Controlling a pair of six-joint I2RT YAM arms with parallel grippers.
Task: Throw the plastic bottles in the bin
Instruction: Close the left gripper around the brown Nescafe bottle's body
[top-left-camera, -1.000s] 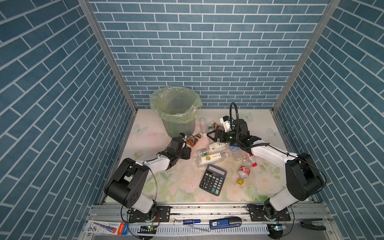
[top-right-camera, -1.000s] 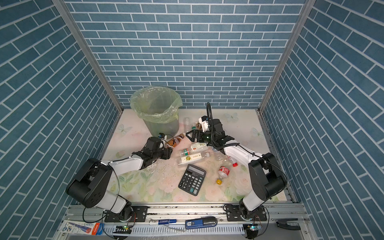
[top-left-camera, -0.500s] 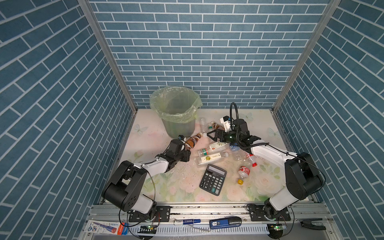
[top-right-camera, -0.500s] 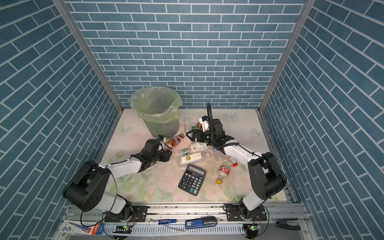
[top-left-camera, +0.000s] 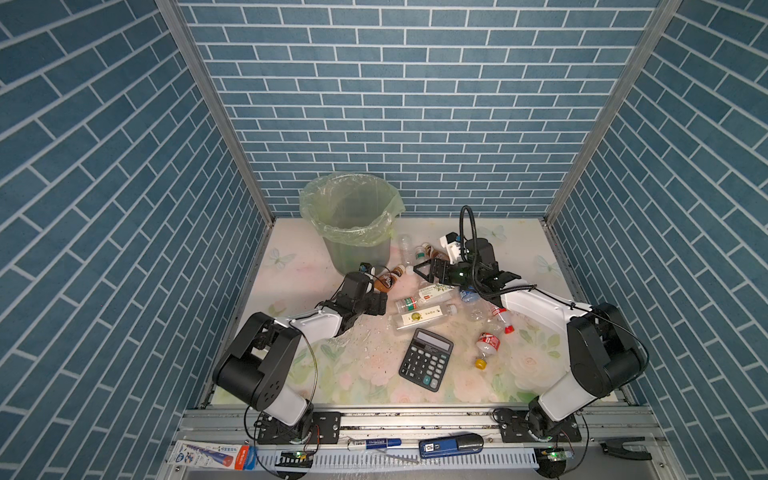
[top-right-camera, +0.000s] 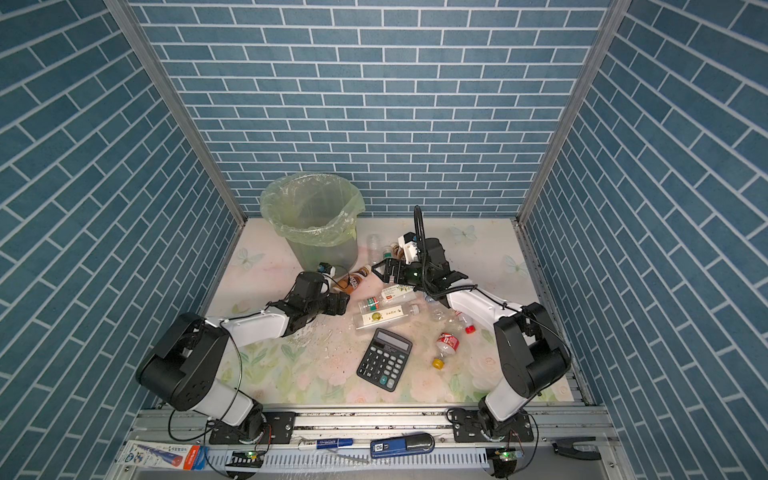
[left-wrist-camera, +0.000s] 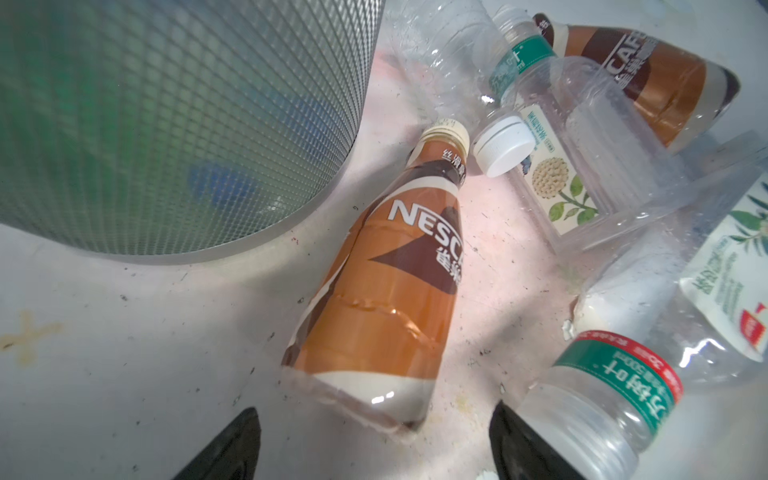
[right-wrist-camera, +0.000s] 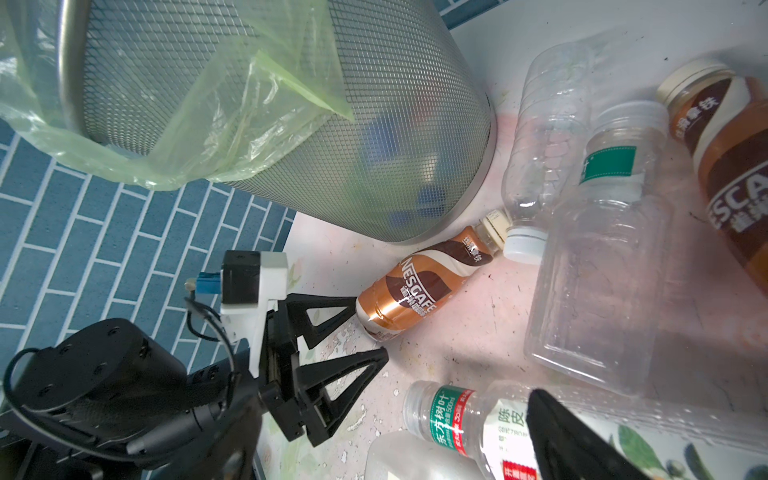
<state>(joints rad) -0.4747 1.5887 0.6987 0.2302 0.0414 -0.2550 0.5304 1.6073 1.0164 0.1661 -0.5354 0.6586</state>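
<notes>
Currently: one round grey mesh bin (top-left-camera: 358, 254), pale green bag liner, rear left on floral table (top-left-camera: 353, 376); roughly ten clear plastic bottles (top-left-camera: 423, 316) lying clustered right of bin, uncrushed mostly; two brown-labelled; one black calculator (top-left-camera: 426, 359) front centre; front-left table bare. Left gripper (left-wrist-camera: 374, 419) spread, empty, flanking base of nearer brown bottle (left-wrist-camera: 374, 291), cap just beside bin base; right gripper (top-left-camera: 420, 273) spread wide, empty, over cluster.

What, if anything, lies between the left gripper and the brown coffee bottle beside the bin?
Nothing visible does. The left gripper, jaws open, sits at the base of the brown coffee bottle, a fingertip either side.
</notes>
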